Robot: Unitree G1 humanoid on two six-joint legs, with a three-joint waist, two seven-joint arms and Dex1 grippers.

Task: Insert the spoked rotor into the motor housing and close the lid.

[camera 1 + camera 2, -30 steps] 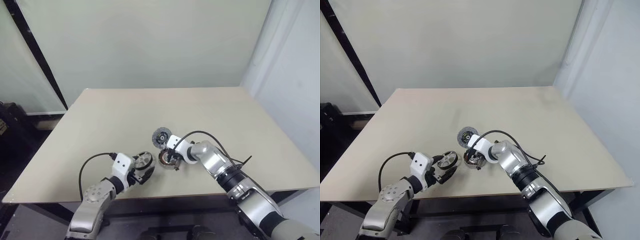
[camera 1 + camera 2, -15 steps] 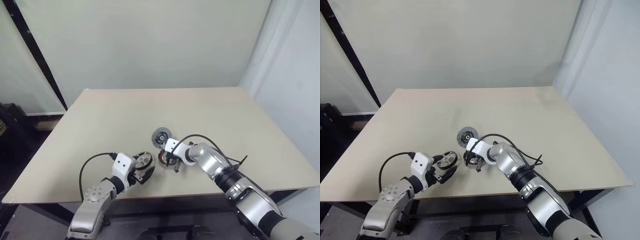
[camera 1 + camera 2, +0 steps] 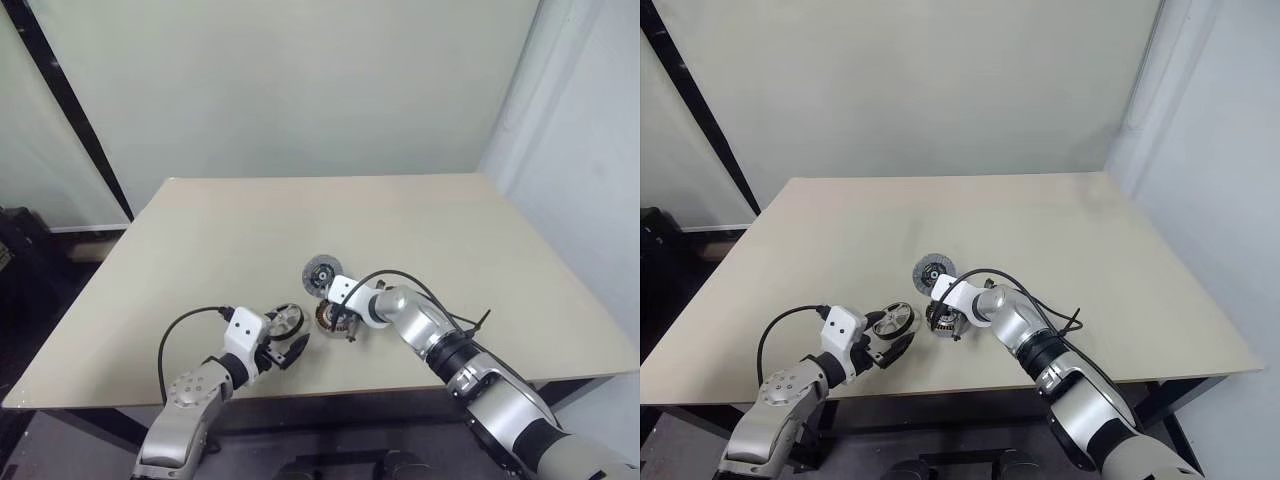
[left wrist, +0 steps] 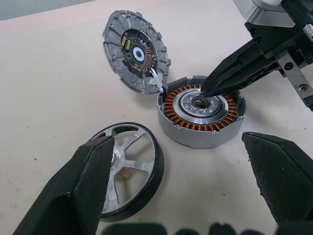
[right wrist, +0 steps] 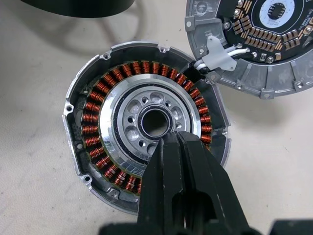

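Note:
The motor housing (image 5: 110, 122), a grey ring of copper windings around a pale hub, lies flat near the table's front middle. Its lid (image 4: 136, 51), a grey disc with a circuit board inside, leans open just behind the housing, joined to it by white wires. The spoked rotor (image 4: 129, 169), silvery with a dark rim, lies on the table to the housing's left. My right gripper (image 5: 173, 139) is shut, its tips resting on the housing's hub rim and holding nothing. My left gripper (image 3: 285, 342) is open, with the rotor beside one of its fingers (image 4: 73, 196).
The beige table (image 3: 400, 220) stretches bare behind and to both sides of the parts. Its front edge runs just below my arms. A black cable (image 3: 470, 322) loops off my right forearm. A dark post (image 3: 70, 100) stands beyond the table's left corner.
My right forearm has swung a little and its wrist has turned slightly, while its shut tips stay at the housing's hub. The left arm and the parts have kept still.

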